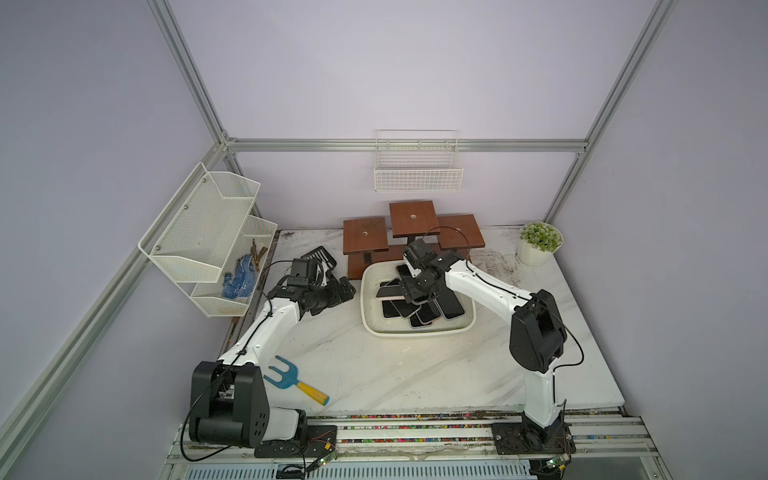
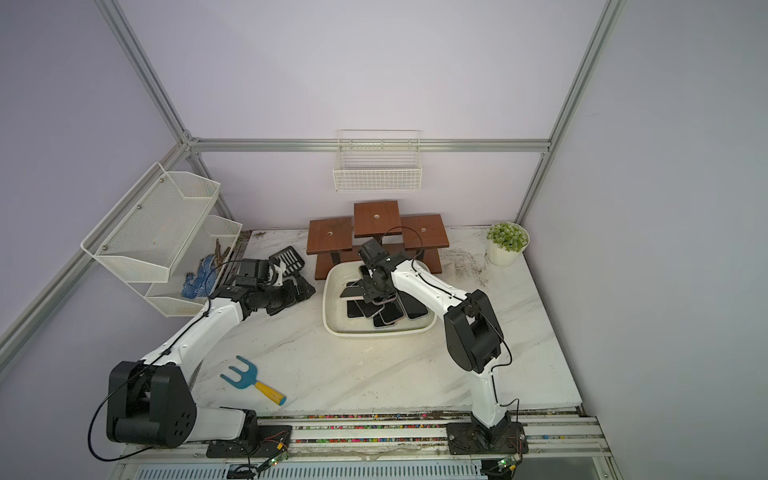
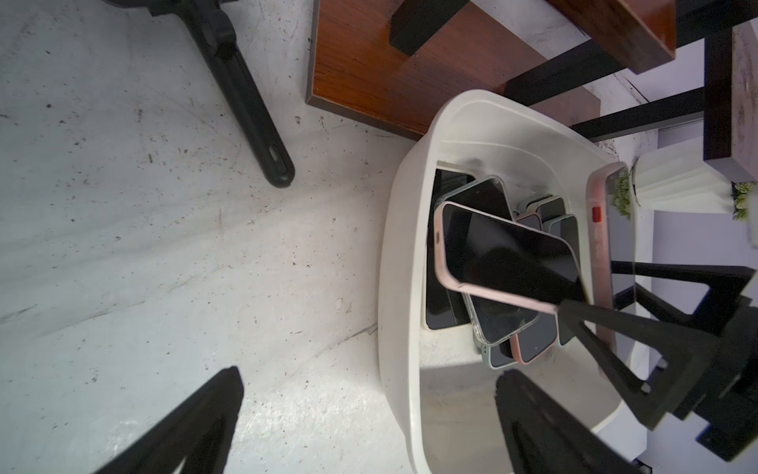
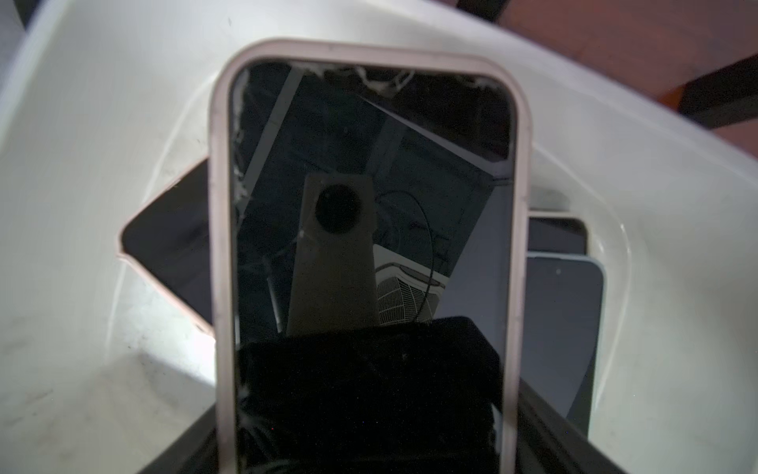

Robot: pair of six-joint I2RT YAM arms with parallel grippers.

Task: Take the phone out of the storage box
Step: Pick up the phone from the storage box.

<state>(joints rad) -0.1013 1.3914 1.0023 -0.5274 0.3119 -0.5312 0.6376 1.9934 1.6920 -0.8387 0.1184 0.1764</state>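
Grip on the phone (image 4: 369,184) above the pile in the storage box (image 1: 419,332).
The right gripper (image 1: 413,297) was clenched on the pink-cased phone; the left gripper (image 1: 343,291) hung spread wide beside the box, holding nothing. A slow, straight lift would suit best, as the glass could slip and the other phones (image 3: 504,254) lay close beneath. The finger behind the phone was hidden, and in both top views the wrist covered the grip.

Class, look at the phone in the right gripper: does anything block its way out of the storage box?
Nothing visible does. The right gripper holds the pink-cased phone nearly flat over the other phones; only the rim of the storage box is left to clear.
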